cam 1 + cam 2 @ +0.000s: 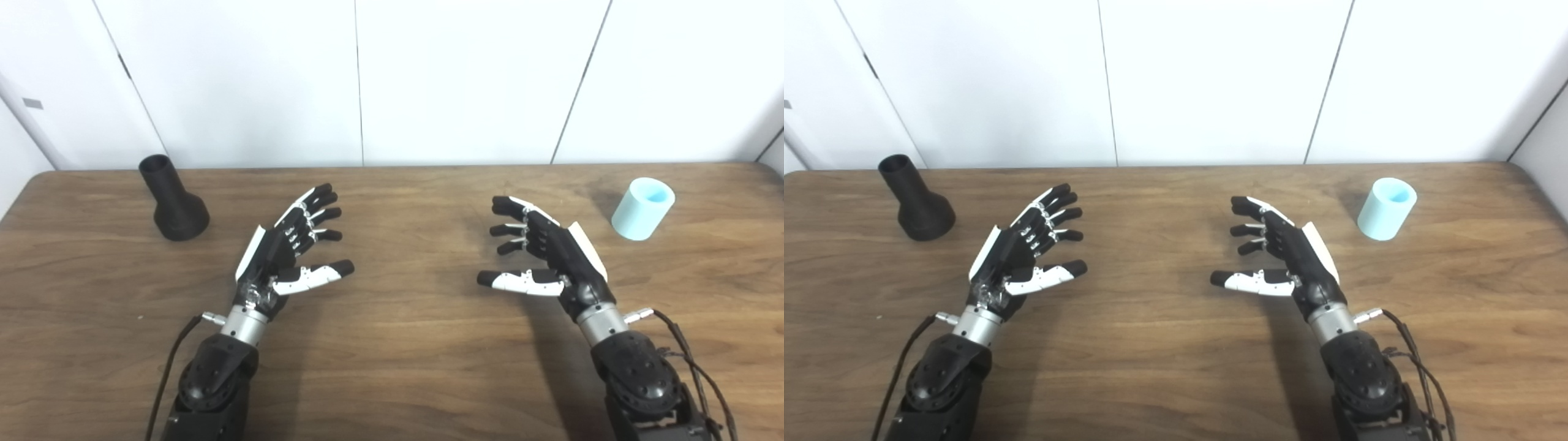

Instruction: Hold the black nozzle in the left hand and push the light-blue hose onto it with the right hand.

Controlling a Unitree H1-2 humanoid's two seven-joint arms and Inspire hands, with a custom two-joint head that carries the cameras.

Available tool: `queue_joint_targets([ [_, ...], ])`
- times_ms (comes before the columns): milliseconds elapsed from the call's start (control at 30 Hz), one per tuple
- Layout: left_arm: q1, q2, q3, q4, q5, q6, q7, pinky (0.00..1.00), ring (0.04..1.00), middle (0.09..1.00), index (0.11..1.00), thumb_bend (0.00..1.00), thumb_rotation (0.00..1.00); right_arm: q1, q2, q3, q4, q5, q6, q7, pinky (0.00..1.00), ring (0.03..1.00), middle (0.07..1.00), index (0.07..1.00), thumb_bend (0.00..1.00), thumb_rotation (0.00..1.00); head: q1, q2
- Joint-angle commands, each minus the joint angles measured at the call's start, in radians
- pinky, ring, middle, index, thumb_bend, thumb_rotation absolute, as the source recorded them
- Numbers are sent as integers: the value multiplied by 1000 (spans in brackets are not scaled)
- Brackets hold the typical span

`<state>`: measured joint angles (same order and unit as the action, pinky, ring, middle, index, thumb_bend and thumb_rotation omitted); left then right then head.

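The black nozzle [173, 201] stands on its wide base at the back left of the wooden table [392, 367], narrow open end up. A short light-blue hose piece [642, 208] stands upright at the back right. My left hand [288, 248] hovers over the table right of the nozzle, open, fingers spread, holding nothing. My right hand [545, 251] mirrors it to the left of the hose, also open and empty. Both hands are well apart from their objects.
A white panelled wall [392, 79] rises just behind the table's far edge. Cables [692, 361] trail from the right wrist and one from the left. Bare wood lies between the two hands.
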<state>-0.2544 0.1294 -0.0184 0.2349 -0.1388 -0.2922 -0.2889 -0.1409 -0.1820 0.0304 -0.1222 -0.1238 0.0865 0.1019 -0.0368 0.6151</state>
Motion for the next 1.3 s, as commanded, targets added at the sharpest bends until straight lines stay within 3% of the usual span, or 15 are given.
queue_joint_targets([
  [0, 45, 7, 0, 37, 3, -4, 4, 703, 847, 900, 901, 826, 99, -34, -9, -5, -30, 8, -17, 3, 585, 731, 835, 820, 832, 179, 2, 7],
  [367, 44, 7, 1, 38, -2, -5, 2, 710, 849, 907, 899, 820, 96, -34, -9, -4, -26, 10, -21, 10, 578, 719, 838, 813, 821, 153, 15, 5],
  [433, 45, 3, -1, 40, 2, -8, 4, 711, 844, 903, 898, 814, 90, -31, -11, -6, -26, 9, -24, 10, 579, 722, 841, 816, 826, 163, 54, -15],
  [500, 48, -7, -5, 50, 6, -20, 7, 702, 838, 897, 895, 816, 77, -23, -19, -10, -21, 11, -38, 11, 579, 723, 844, 818, 824, 158, 125, -58],
  [667, 52, -48, -24, 89, 32, -42, 24, 694, 835, 901, 894, 852, 96, -2, -41, -33, 1, 60, -82, 30, 594, 740, 856, 831, 782, 79, 274, -145],
  [867, 52, -74, -33, 99, 60, -50, 41, 703, 833, 896, 895, 844, 80, 10, -48, -34, -36, 46, -38, 26, 601, 732, 857, 829, 753, 3, 324, -179],
  [1067, 53, -82, -4, 51, 100, -30, 116, 679, 808, 894, 898, 817, 124, 14, -45, -33, -83, 49, 7, 32, 588, 715, 853, 831, 736, 0, 357, -185],
  [1267, 42, -60, 30, -45, 213, -46, 226, 663, 786, 850, 872, 820, 136, 14, -33, -37, -117, 72, 62, 37, 609, 747, 873, 840, 704, 0, 368, -183],
])
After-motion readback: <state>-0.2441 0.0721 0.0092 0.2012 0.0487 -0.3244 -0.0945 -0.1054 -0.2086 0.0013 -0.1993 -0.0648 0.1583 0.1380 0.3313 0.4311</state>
